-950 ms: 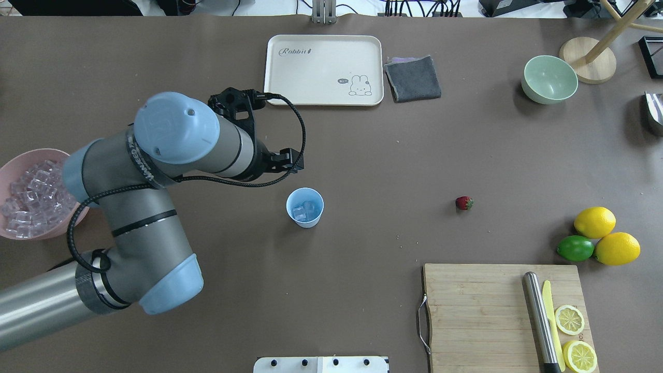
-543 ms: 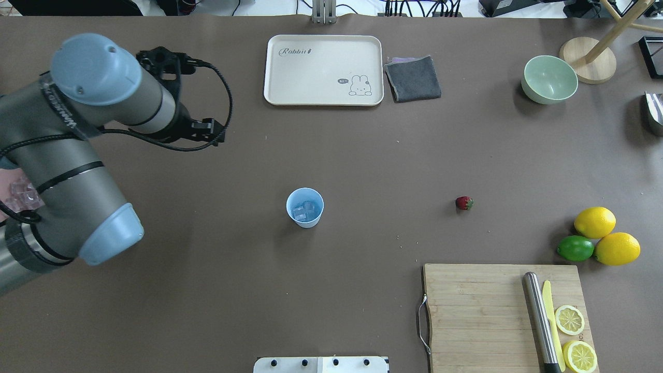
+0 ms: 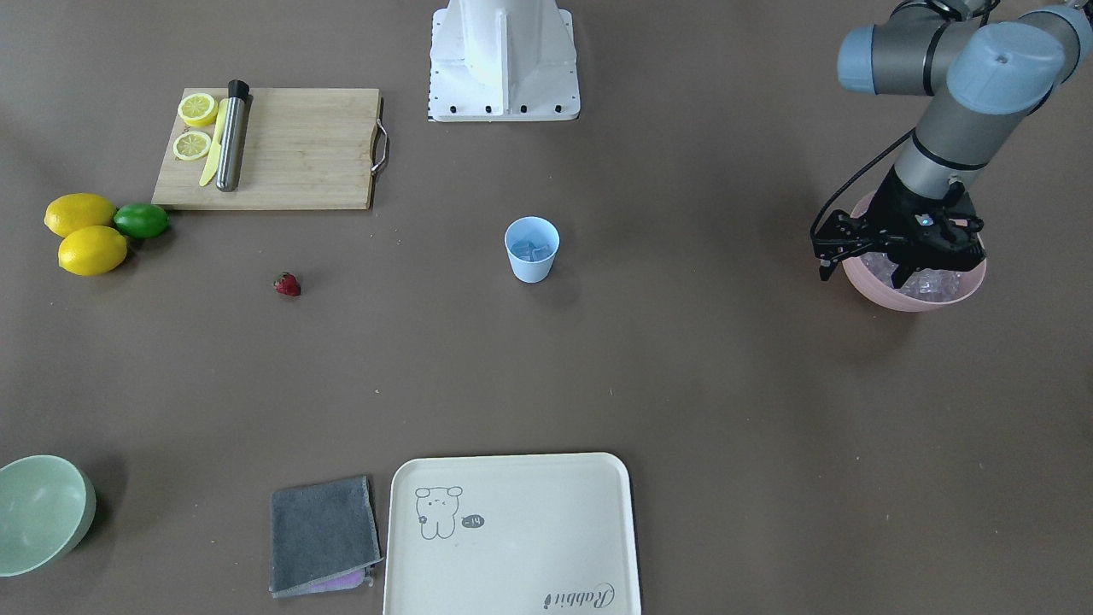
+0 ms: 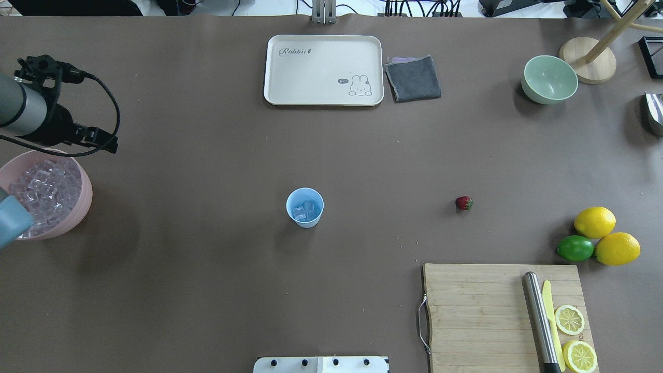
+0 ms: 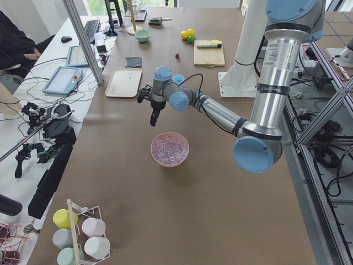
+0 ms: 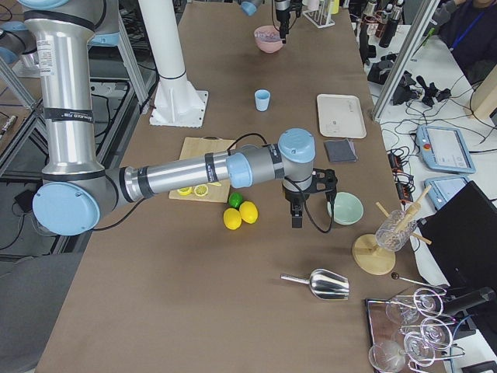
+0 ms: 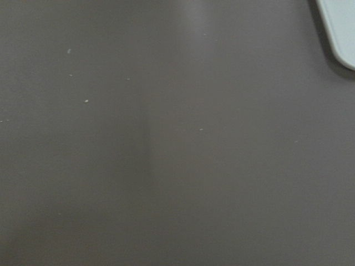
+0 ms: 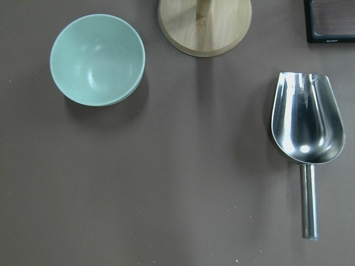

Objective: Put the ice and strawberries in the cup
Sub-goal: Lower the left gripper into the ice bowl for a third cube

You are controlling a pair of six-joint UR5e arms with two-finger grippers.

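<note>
The light blue cup stands mid-table with a few ice cubes in it; it also shows in the front view. More ice fills the pink bowl at the left edge. The strawberry lies alone on the table to the cup's right. My left gripper hangs above the pink bowl's far rim, looks open and holds nothing. My right gripper shows only in the exterior right view, beside the pale green bowl; it is open.
A cream tray and grey cloth lie at the back. A cutting board holds a knife, a steel rod and lemon halves. Two lemons and a lime sit at the right. A metal scoop and a wooden stand lie near the green bowl.
My left arm has swung left, from just beside the cup to above the pink bowl's far rim. The cup, its ice and the strawberry have not moved.
</note>
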